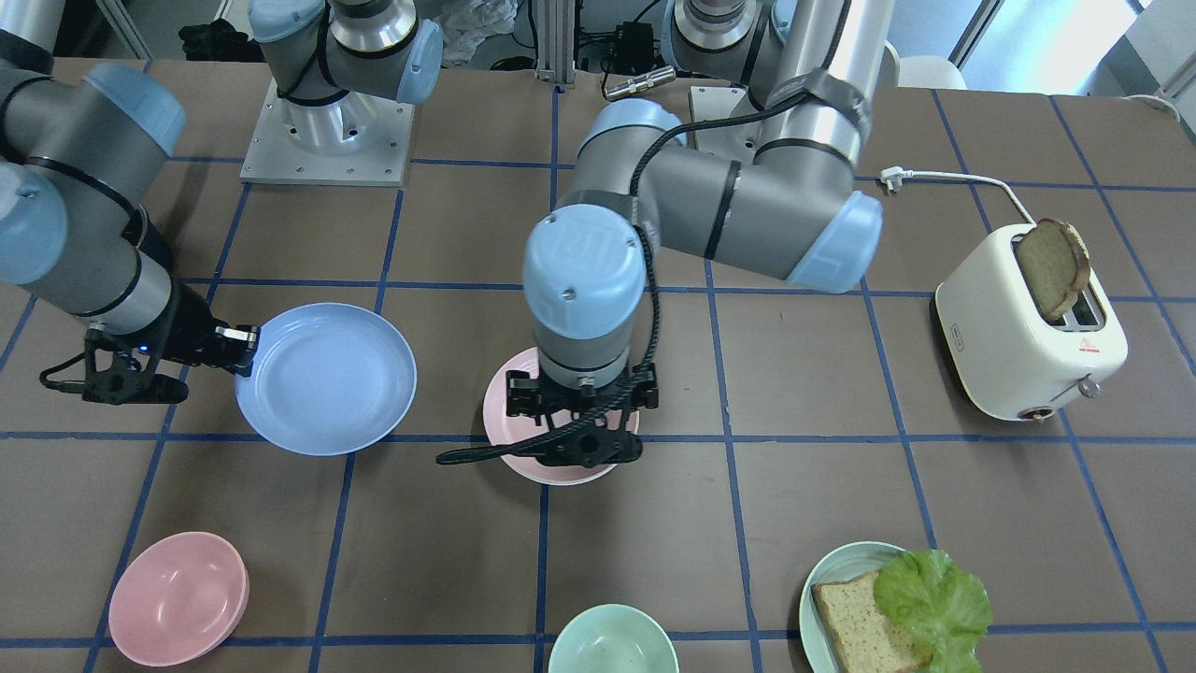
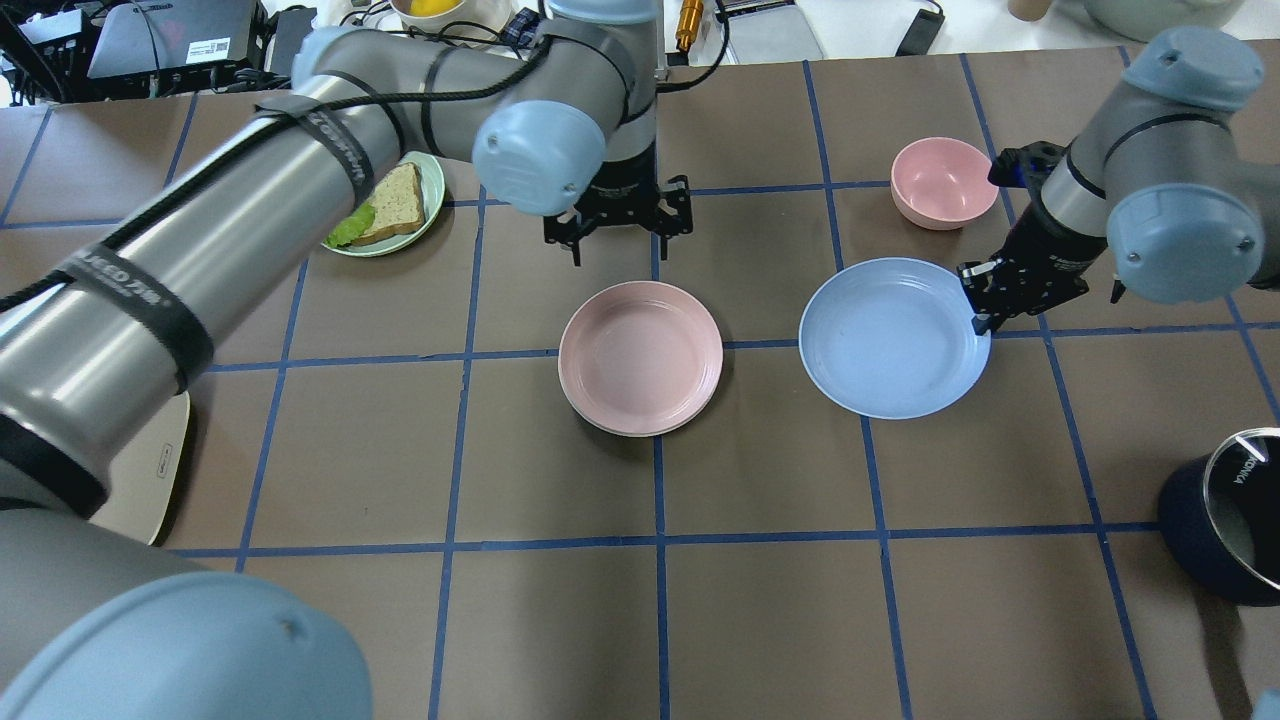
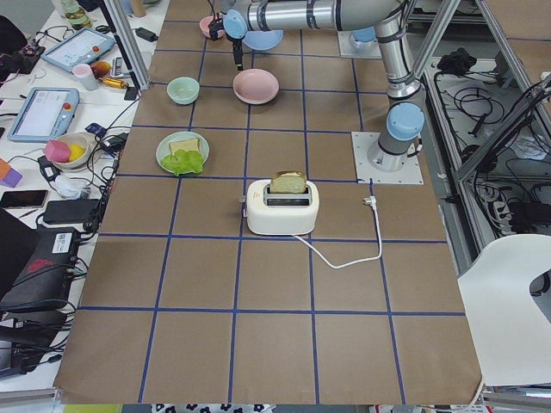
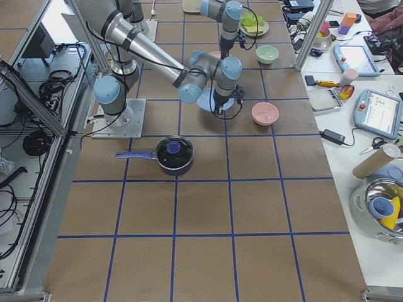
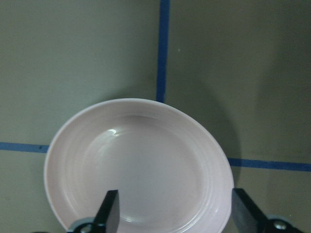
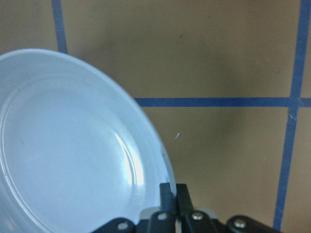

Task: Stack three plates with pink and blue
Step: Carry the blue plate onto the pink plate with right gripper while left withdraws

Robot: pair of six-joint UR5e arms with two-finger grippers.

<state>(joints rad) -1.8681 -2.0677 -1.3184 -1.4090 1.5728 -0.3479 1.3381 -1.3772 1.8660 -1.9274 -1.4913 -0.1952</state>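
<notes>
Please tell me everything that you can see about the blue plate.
The blue plate is round and shallow, light blue, with a raised rim. It looks like glossy plastic and is empty. It faces open side up, on the robot's right of the pink plate and apart from it, near the pink bowl. The right end effector is shut on its rim. It is held clear of the table.

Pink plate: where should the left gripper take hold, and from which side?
Probably its raised rim on the operators' side, from above, one finger inside and one outside. The pink plate lies flat and shallow, and the open left gripper hovers there.
</notes>
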